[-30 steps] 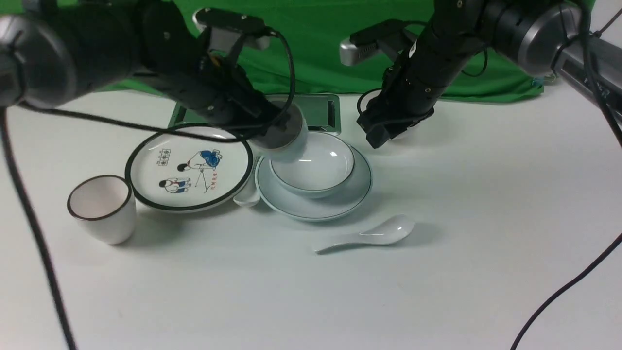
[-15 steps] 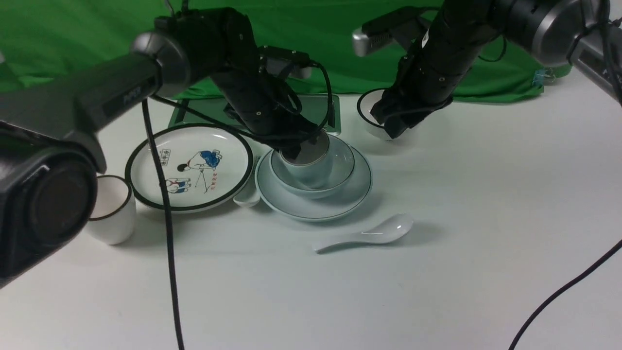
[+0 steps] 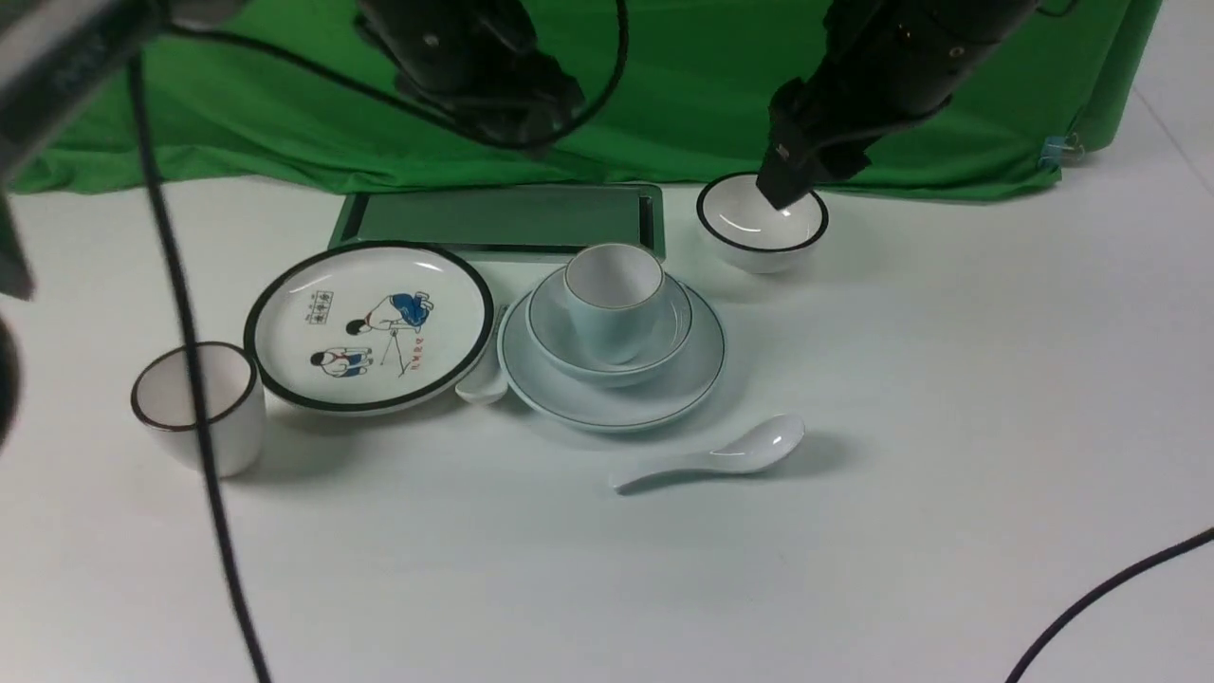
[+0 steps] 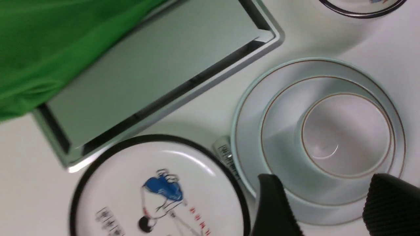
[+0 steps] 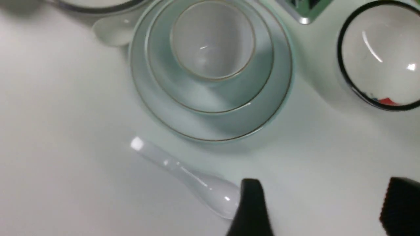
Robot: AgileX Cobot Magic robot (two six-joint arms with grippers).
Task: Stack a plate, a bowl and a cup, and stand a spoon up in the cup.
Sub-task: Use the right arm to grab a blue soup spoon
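Two pincers gaping, empty, left pincer (image 4: 328, 209) high over cup (image 4: 344, 134), spoon (image 5: 190, 178) lying apart below right pincer (image 5: 325, 209)

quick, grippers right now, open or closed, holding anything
Left gripper: open, holding nothing.
Right gripper: open, holding nothing.

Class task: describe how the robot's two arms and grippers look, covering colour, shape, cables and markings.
The left arm and right arm are bulky, matte black, jointed housings. Thin black cables trail beside them. The left gripper and right gripper each have two black fingers, one smooth and one with a ribbed pad. No markings are legible.
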